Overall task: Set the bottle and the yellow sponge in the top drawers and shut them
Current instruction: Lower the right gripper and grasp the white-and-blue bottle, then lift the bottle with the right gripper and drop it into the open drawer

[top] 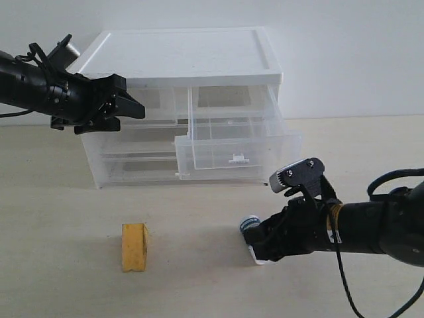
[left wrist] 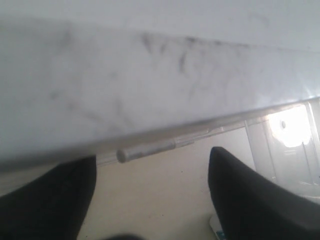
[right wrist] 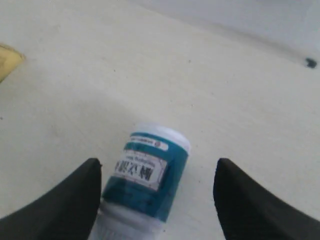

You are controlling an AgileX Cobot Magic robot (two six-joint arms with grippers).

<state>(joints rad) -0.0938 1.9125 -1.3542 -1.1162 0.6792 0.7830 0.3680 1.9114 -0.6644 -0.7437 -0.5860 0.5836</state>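
Bottle [right wrist: 150, 175] lies flat on table [top: 66, 278] between right gripper [right wrist: 157, 167] fingers, spread wide, nearer one; bare table around. Left gripper [top: 129, 106] fingers apart at cabinet [top: 185, 53] edge.

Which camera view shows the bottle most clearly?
The right wrist view: the bottle lies close, label visible, within the open right gripper. The exterior view shows only its end; the left wrist view, nothing clear.

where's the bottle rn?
Exterior view, right side: the bottle lies on the table within the open right claw, in front of the pulled-out drawer, with the yellow sponge off to its left.
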